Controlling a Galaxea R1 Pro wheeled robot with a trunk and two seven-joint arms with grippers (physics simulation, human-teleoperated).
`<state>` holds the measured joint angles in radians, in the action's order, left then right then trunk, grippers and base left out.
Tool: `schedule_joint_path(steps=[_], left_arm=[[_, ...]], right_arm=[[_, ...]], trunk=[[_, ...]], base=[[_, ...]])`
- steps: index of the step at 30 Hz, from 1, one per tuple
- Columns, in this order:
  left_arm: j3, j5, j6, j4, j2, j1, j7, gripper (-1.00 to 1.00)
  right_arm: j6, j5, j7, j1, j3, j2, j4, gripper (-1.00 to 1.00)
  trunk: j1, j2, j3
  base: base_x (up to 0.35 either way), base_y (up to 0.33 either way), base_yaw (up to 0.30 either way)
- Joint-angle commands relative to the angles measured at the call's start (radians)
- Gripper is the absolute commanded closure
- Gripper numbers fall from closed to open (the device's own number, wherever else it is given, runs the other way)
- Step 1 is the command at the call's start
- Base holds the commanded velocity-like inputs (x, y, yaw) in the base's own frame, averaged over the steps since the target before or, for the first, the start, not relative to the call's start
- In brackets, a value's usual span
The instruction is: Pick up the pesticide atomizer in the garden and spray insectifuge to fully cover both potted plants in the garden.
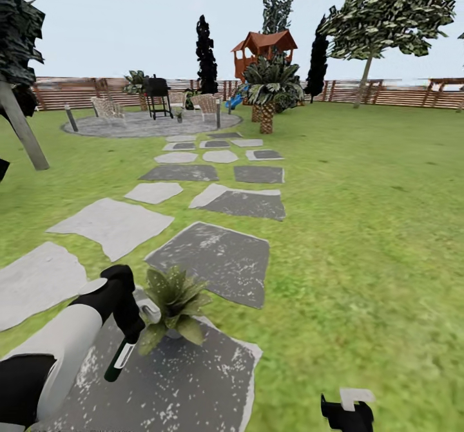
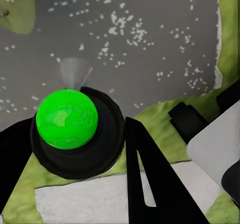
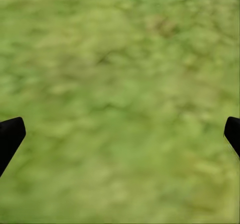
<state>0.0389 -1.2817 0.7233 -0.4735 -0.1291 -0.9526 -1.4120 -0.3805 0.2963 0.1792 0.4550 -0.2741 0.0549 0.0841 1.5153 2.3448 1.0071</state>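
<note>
Head view: the pesticide atomizer (image 1: 120,360) is held clenched in the left tool (image 1: 129,335), just beside a potted plant (image 1: 173,303) on a dark stepping stone (image 1: 193,380). The right tool (image 1: 348,413) is spread apart over grass. Leaves could be missed if the nozzle is aimed at the stone.

Speckled rough grey stone slab (image 1: 187,380), matt grass lawn (image 1: 361,226), glossy green-capped pesticide atomizer (image 2: 67,119), brown slatted wooden fence (image 1: 399,92).

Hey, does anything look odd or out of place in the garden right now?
Only this: the left claw holds the pesticide atomizer hanging tilted and bottom-down beside the potted plant, not aimed at its leaves. Nothing looks spilled or damaged.
</note>
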Motion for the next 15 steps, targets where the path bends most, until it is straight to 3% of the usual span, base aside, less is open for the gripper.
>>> schedule_joint_path(steps=[1,4,15], left_arm=[[0.003,-0.004,0.010,-0.001,0.000,0.000,-0.007,1.00],[0.002,-0.002,0.010,-0.001,0.000,0.000,-0.007,1.00],[-0.001,0.023,0.009,-0.002,-0.001,0.054,0.041,1.00]], right_arm=[[-0.003,0.011,0.003,0.001,-0.007,0.000,-0.001,-1.00],[-0.003,0.011,0.003,0.001,-0.007,0.000,-0.001,-1.00],[-0.002,0.011,0.003,0.001,-0.007,0.003,-0.001,-1.00]], trunk=[[0.000,0.000,0.001],[0.000,0.000,0.001],[0.000,0.000,0.001]], base=[[0.086,-0.264,0.228],[0.084,-0.265,0.127],[0.020,-0.265,0.003]])
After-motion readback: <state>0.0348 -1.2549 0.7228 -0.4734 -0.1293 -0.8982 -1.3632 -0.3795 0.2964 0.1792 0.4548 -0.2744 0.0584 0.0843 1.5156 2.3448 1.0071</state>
